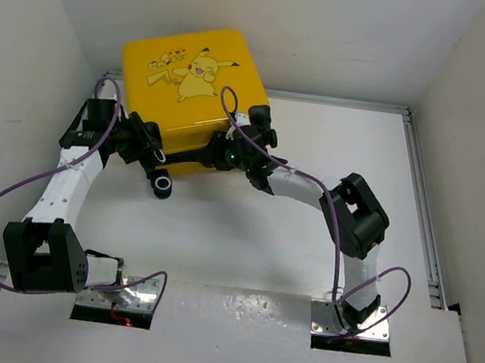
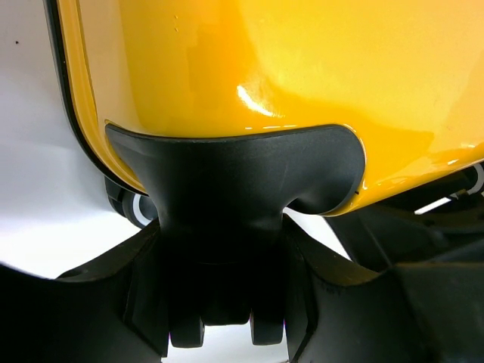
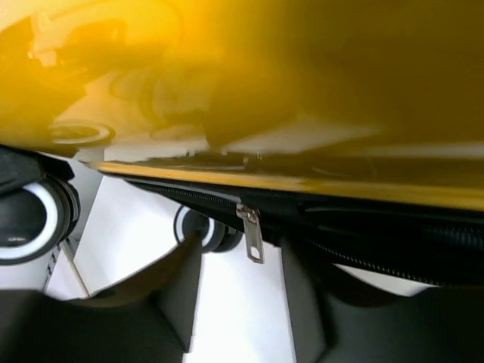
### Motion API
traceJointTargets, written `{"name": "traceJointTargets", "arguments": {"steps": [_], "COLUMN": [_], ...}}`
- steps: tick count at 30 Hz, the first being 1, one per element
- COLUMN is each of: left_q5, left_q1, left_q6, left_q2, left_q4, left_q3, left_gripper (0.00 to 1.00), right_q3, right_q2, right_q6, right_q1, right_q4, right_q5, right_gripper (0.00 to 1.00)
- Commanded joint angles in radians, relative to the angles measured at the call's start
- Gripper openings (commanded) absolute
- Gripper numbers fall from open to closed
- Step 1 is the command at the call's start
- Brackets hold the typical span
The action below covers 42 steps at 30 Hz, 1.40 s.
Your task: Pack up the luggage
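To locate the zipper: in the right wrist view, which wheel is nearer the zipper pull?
The middle wheel, just left of the silver zipper pull; the other wheel sits at the left edge.

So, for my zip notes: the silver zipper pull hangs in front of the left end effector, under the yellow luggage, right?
No: the zipper pull hangs in front of the right end effector, under the yellow luggage; the right wrist view shows it.

A white table [image 1: 307, 234] with a metal edge rail [image 1: 422, 208], enclosed by white walls [image 1: 31, 32].
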Motion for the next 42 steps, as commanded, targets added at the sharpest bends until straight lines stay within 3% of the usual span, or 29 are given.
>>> {"name": "traceJointTargets", "arguments": {"steps": [1, 4, 14, 17, 22, 25, 29, 36, 42], "left_q5": [0.069, 0.069, 0.069, 0.069, 0.069, 0.069, 0.069, 0.069, 0.078], "left_q1": [-0.03, -0.03, -0.03, -0.03, -0.03, -0.03, -0.03, -0.03, -0.03], "left_q6": [-0.006, -0.006, -0.006, -0.006, -0.006, -0.006, -0.006, -0.006, -0.006], "left_q2": [-0.031, -0.031, -0.031, -0.031, -0.031, -0.031, -0.031, -0.031, -0.031], "left_q4": [0.004, 0.004, 0.004, 0.004, 0.004, 0.004, 0.004, 0.004, 0.013], "left_q3": [0.013, 0.013, 0.013, 0.004, 0.004, 0.004, 0.004, -0.005, -0.005], "left_gripper": [0.0, 0.0, 0.0, 0.0, 0.0, 0.0, 0.0, 0.0, 0.0], "right_q3": [-0.079, -0.098, -0.107, -0.113, -0.115, -0.13, -0.155, -0.147, -0.119], "right_q2": [0.031, 0.016, 0.031, 0.04, 0.05, 0.04, 0.019, 0.001, 0.014], "right_q6": [0.112, 0.116, 0.136, 0.146, 0.149, 0.162, 0.179, 0.141, 0.117], "right_q1": [-0.01, -0.008, -0.007, -0.007, -0.008, -0.007, -0.005, 0.001, 0.0], "right_q4": [-0.24, -0.24, -0.191, -0.119, 0.027, 0.134, 0.22, 0.227, 0.259], "right_q5": [-0.009, 0.002, -0.047, -0.087, -0.147, -0.179, -0.173, -0.05, -0.018], "right_gripper": [0.48, 0.57, 0.51, 0.52, 0.65, 0.68, 0.67, 0.57, 0.57]}}
